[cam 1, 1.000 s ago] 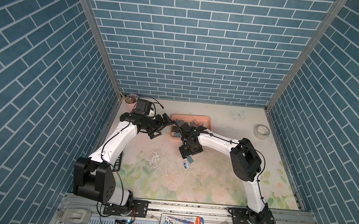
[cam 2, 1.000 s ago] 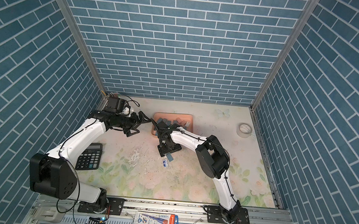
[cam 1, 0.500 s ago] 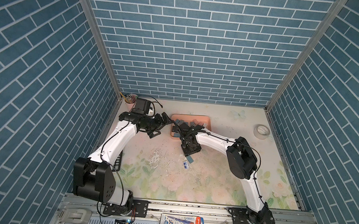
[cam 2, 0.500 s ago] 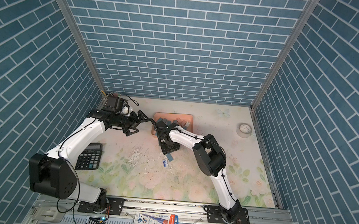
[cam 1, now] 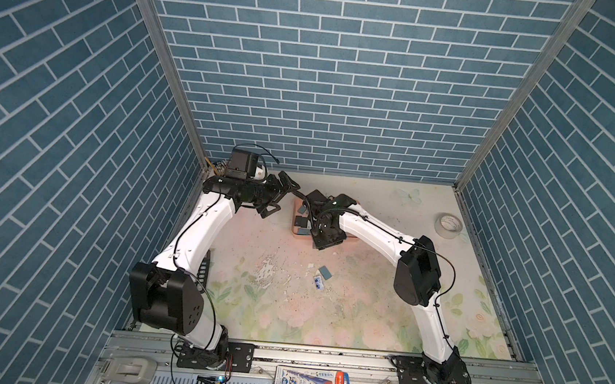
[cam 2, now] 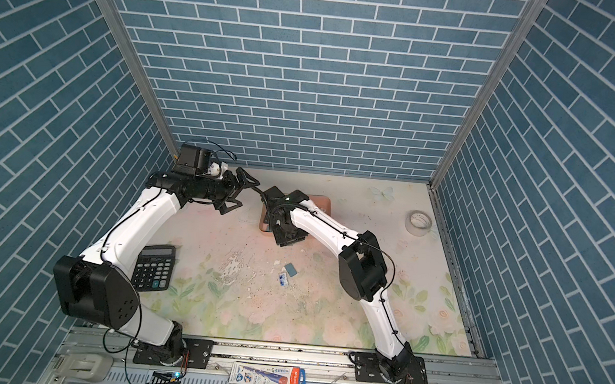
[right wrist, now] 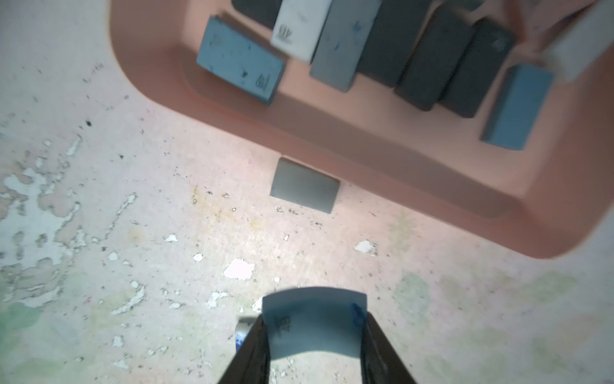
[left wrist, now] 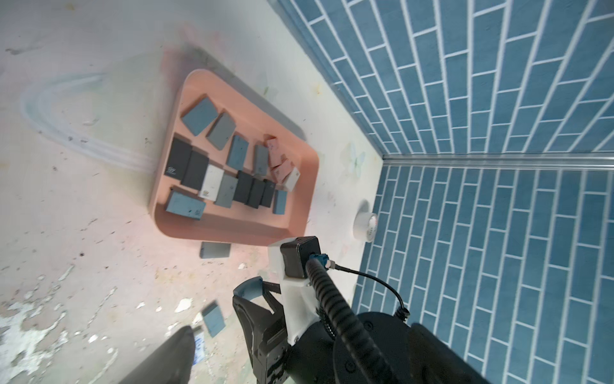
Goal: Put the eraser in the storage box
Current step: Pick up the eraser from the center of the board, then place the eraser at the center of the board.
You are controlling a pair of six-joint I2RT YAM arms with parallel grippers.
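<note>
just short of the storage box's [right wrist: 365, 156] near rim, the right gripper [right wrist: 314, 317] pinches a blue eraser [right wrist: 312, 309], bowed between its jaws, above the table [right wrist: 133, 232]. the left gripper [cam 1: 281, 196] hangs wide open, holding nothing, beside the storage box.

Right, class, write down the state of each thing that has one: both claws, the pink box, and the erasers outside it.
storage box, on the table, partly filled with erasers
right claw, shut on the bent blue eraser
bent blue eraser, bowed, not yet in the storage box
left claw, open and empty
grey eraser, flat on the table just outside the storage box
loose blue eraser, flat on the table, untouched
</note>
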